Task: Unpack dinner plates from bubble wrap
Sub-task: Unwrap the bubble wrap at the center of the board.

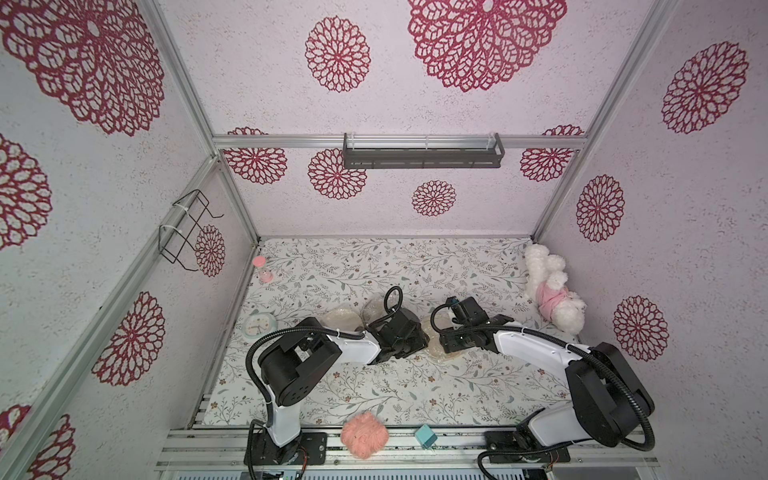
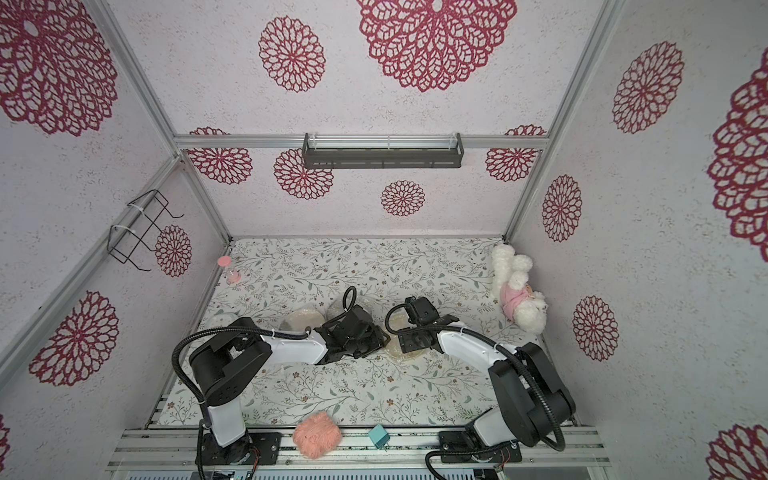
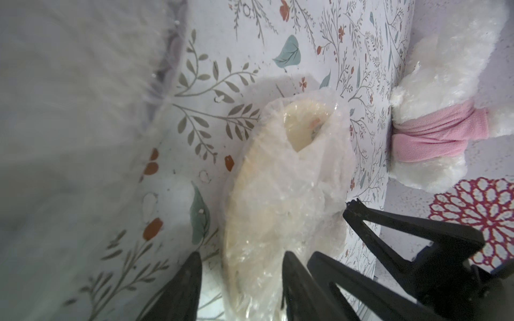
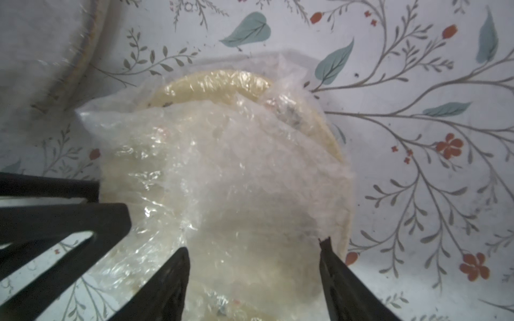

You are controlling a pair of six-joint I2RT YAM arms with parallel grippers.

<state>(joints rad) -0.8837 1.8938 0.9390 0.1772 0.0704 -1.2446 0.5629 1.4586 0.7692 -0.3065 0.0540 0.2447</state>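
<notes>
Bubble wrap (image 4: pixel 236 172) covers a cream dinner plate (image 4: pixel 217 80) lying flat on the floral table (image 1: pixel 374 390), in mid-table and well apart from the plush dog (image 1: pixel 548 291). Both grippers meet over it.

The left gripper (image 3: pixel 242 255) works from the side of the plate away from the dog. Its fingers (image 3: pixel 180 286) are moderately apart and straddle the plate's near rim. One finger stands clear of the rim, with table showing in the gap. The other lies against the film, though blur makes real contact hard to judge.

The right gripper (image 4: pixel 253 244), on the dog's side, has its fingers (image 4: pixel 333 278) spread wide and not closed on anything. Crumpled film and the plate lie between and beyond them.

Being round, the plate has no long axis of its own. In the left wrist view it reads as a long oval stretching away from the fingertips. The wrap's loose mouth sits at the end far from both sets of fingers and bares a patch of cream surface with a small motif.

Two other wrapped plates (image 1: pixel 343 320) lie together past the left gripper, farther from the dog.
</notes>
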